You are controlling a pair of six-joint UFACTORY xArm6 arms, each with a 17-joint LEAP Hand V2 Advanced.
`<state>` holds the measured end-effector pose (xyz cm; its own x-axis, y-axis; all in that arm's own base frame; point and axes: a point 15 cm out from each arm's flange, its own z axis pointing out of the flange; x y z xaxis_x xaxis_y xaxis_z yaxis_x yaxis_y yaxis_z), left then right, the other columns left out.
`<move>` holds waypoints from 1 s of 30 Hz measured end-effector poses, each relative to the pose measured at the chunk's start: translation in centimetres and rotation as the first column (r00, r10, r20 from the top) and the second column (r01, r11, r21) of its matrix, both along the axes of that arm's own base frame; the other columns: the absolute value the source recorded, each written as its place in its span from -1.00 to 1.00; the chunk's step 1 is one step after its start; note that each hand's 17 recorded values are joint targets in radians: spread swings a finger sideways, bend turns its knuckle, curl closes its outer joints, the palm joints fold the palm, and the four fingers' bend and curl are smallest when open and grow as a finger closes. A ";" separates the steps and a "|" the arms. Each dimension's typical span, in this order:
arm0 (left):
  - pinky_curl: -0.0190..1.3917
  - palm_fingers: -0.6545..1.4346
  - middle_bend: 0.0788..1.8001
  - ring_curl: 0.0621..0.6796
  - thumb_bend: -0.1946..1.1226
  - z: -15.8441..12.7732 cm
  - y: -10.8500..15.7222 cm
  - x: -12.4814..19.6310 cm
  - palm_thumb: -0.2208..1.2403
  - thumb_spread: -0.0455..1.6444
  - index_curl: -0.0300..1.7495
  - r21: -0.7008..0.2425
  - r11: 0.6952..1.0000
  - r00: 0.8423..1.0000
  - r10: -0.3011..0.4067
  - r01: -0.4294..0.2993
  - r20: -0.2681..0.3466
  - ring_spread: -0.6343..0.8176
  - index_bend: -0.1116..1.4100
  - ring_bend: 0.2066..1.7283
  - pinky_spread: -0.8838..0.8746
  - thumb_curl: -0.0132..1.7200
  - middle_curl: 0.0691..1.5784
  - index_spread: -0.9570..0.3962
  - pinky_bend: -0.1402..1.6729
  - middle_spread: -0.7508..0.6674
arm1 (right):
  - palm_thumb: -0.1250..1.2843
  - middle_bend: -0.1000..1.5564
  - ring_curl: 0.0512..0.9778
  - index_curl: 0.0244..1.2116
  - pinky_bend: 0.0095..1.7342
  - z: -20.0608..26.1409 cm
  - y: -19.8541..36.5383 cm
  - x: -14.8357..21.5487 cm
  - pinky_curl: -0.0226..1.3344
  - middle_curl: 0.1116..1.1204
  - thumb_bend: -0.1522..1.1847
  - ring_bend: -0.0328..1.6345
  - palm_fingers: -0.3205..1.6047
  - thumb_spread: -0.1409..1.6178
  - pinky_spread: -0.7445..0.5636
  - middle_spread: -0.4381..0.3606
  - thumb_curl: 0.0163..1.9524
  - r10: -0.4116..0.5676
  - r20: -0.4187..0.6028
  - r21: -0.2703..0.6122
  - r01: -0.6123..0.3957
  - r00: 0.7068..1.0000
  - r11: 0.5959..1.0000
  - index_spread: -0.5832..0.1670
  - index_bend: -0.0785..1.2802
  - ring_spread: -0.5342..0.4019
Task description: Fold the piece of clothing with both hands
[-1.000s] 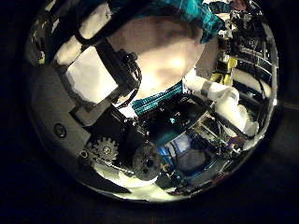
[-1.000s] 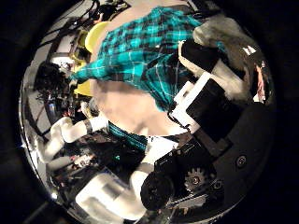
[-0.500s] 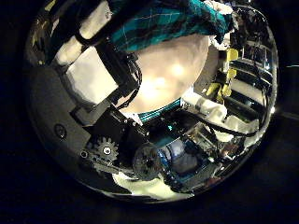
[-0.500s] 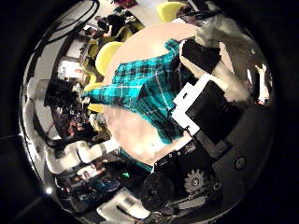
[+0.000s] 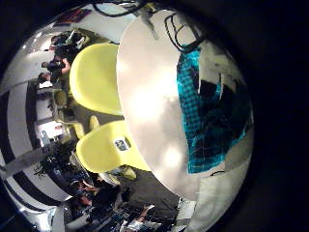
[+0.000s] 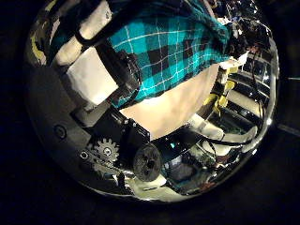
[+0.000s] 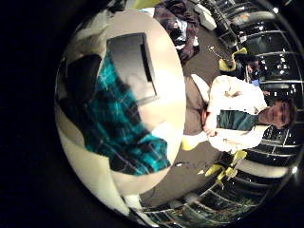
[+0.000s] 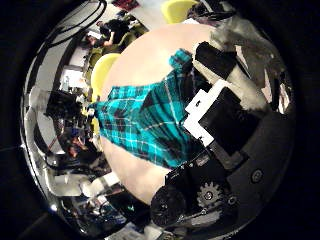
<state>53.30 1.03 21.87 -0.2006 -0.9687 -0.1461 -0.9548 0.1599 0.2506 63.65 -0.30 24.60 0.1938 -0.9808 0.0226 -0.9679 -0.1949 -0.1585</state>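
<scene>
The piece of clothing [image 5: 205,116] is a plaid shirt [image 8: 145,120] of teal and black checks. It lies spread along the pale round worktop [image 5: 145,106], rumpled rather than flat, one end reaching close to the worktop's edge [image 7: 142,157].

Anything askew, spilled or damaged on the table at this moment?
Nothing stands out. The teal plaid garment lies rumpled on the round table, partly beside the hand's fingers, as expected mid-fold. No spill or damage shows.
</scene>
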 end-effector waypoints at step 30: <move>-0.12 -0.22 -0.75 0.08 -0.73 -0.1 -3.7 -1.8 -0.01 0.47 -0.07 -0.100 0.992 0.996 0.081 -0.076 0.043 -0.26 -0.62 -0.15 -0.22 -0.61 -0.30 0.17 -0.17 0.02 | -0.35 -0.23 -0.21 -0.26 -0.14 3.0 -15.0 -6.9 0.05 -0.28 -0.82 0.20 -0.56 0.47 0.53 -0.40 -0.64 -0.109 -0.110 0.068 0.117 0.988 0.991 -0.37 -0.56 0.04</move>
<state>51.49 -2.64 21.75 -0.1186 -0.9913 -0.0570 -0.9758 0.1057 0.1916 56.78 -15.35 27.61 0.0791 -0.9947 -0.0654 -0.9952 -0.0749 -0.0634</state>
